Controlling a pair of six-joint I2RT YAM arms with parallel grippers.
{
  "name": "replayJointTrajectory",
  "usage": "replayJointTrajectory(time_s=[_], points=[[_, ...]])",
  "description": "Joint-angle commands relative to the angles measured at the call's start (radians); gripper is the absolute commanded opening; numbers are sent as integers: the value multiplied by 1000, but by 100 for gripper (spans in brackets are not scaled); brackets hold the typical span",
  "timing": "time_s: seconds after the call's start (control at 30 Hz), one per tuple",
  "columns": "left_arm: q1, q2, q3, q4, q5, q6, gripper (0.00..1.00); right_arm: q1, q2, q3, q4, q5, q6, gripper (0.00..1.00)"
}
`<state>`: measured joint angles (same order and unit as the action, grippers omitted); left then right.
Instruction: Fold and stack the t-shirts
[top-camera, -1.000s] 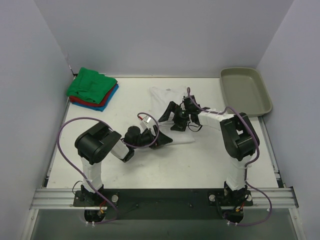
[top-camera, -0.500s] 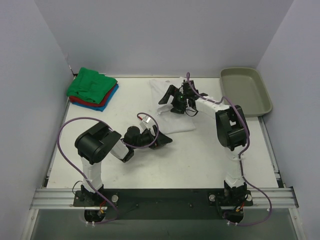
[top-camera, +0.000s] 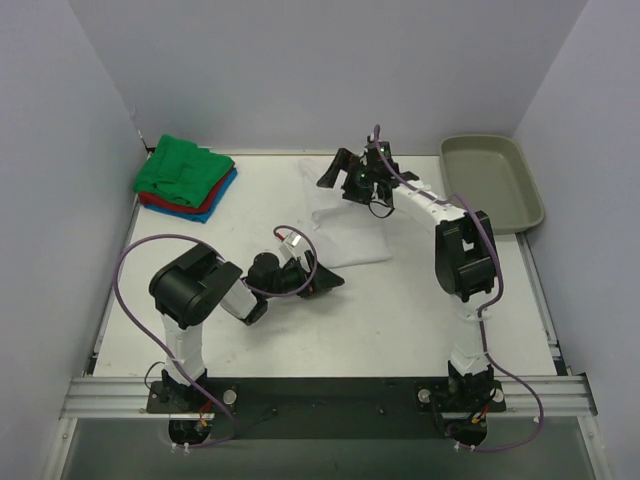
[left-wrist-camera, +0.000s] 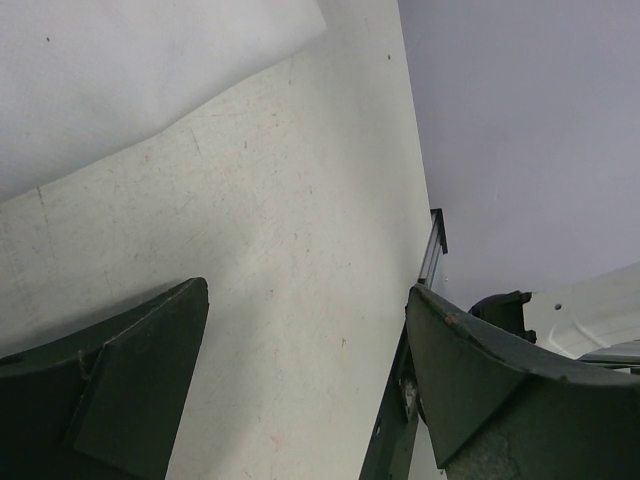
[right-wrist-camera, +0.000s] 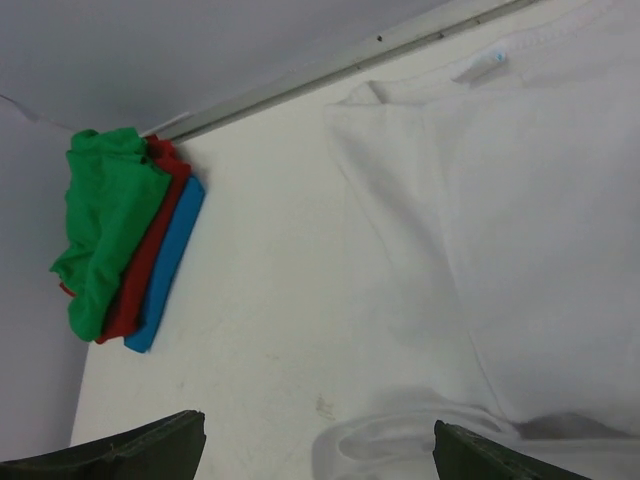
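The white t-shirt (top-camera: 348, 228) lies partly folded in the middle of the table, its collar toward the far edge. It also shows in the right wrist view (right-wrist-camera: 530, 200) and as a corner in the left wrist view (left-wrist-camera: 140, 70). The folded green, red and blue shirts (top-camera: 185, 178) sit stacked at the far left, also seen in the right wrist view (right-wrist-camera: 120, 235). My right gripper (top-camera: 333, 168) hovers open and empty over the shirt's far left part (right-wrist-camera: 320, 455). My left gripper (top-camera: 325, 281) is open and empty, low on the table by the shirt's near edge (left-wrist-camera: 305, 340).
A grey-beige plastic tray (top-camera: 492, 182) stands at the far right. White walls close in the table on the left, back and right. A metal rail (top-camera: 330, 395) runs along the near edge by the arm bases.
My right gripper has moved from over the shirt's middle toward the far edge, rising as it went. The white shirt's outline has shifted slightly. The left arm has not moved.
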<state>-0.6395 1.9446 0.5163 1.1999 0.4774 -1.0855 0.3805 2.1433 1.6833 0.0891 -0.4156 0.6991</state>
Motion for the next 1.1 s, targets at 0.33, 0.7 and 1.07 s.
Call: replayJointTrajectory(time_s=[0.33, 0.7, 1.07], points=[[-9, -314, 540, -1079, -180, 378, 96, 6, -502, -434, -170, 317, -295, 100], [-25, -103, 725, -1252, -348, 426, 96, -2, -464, -504, -249, 478, -316, 100], [-52, 37, 766, -1287, -422, 449, 96, -2, -415, -548, -258, 480, -306, 100]])
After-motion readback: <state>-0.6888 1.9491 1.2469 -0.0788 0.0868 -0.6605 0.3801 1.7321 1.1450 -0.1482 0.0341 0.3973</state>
